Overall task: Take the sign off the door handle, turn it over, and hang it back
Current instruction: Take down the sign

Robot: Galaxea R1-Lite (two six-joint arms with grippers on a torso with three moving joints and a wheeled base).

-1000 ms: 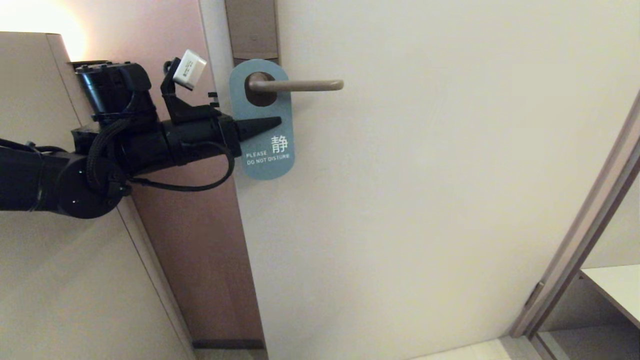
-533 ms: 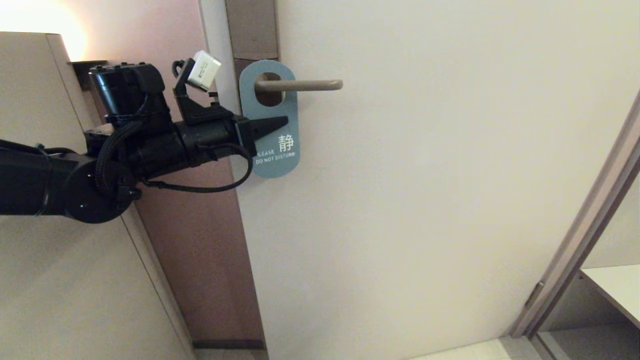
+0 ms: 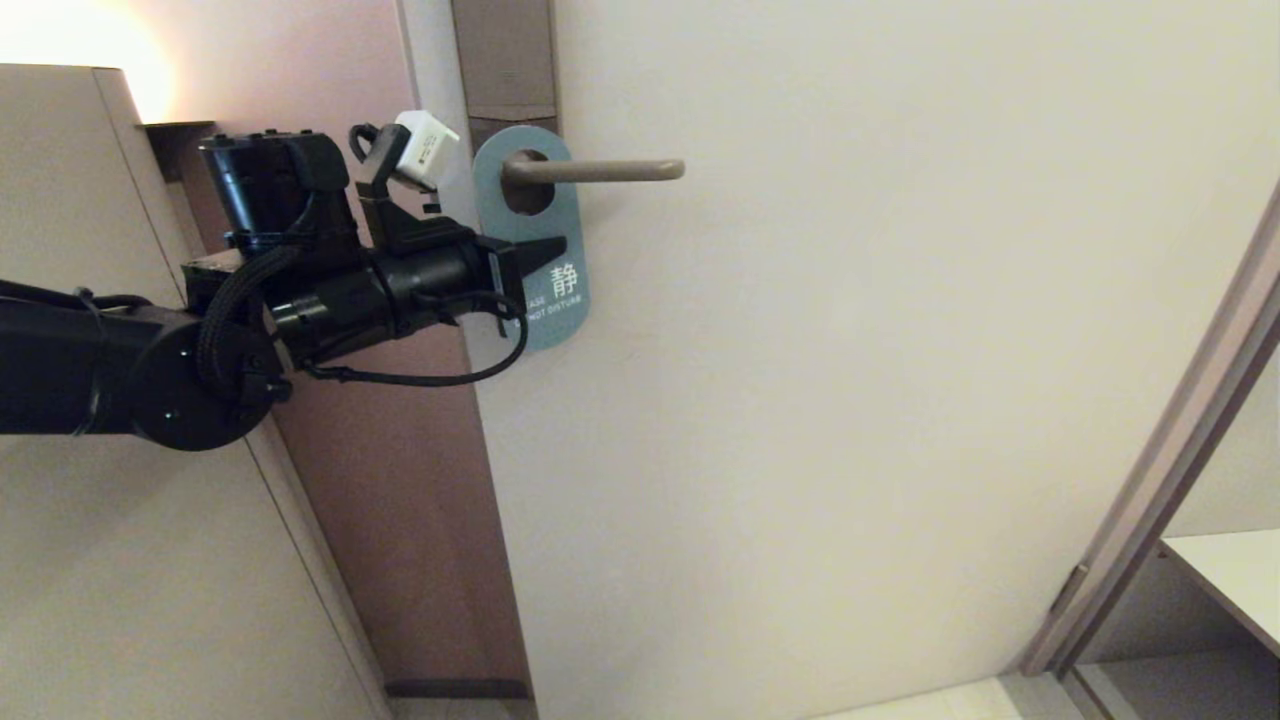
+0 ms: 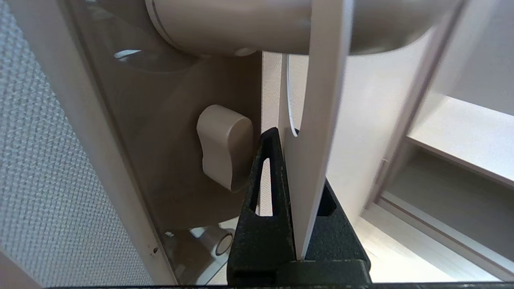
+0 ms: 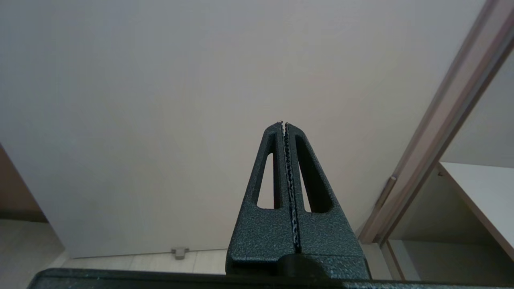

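Note:
The sign point(image 3: 548, 310) hangs by its oval hole on the door handle point(image 3: 600, 170), blue "DO NOT DISTURB" side facing me, turned a little edge-on. My left gripper point(image 3: 555, 247) reaches in from the left and is shut on the sign's middle. In the left wrist view the sign point(image 4: 315, 132) runs as a thin white card between the two black fingers point(image 4: 268, 168), up to the handle point(image 4: 249, 24). My right gripper point(image 5: 284, 124) is shut and empty, out of the head view, facing the plain door.
The brown backplate point(image 3: 505, 60) runs up the door's edge above the handle. A thumb-turn knob point(image 4: 225, 146) sits on the plate below the handle. A pinkish wall panel point(image 3: 400, 480) lies left of the door; a door frame and shelf point(image 3: 1220, 570) are at the right.
My left gripper has moved slightly to the right with the sign. The sign has slid along the handle and turned more edge-on, so it looks narrower.

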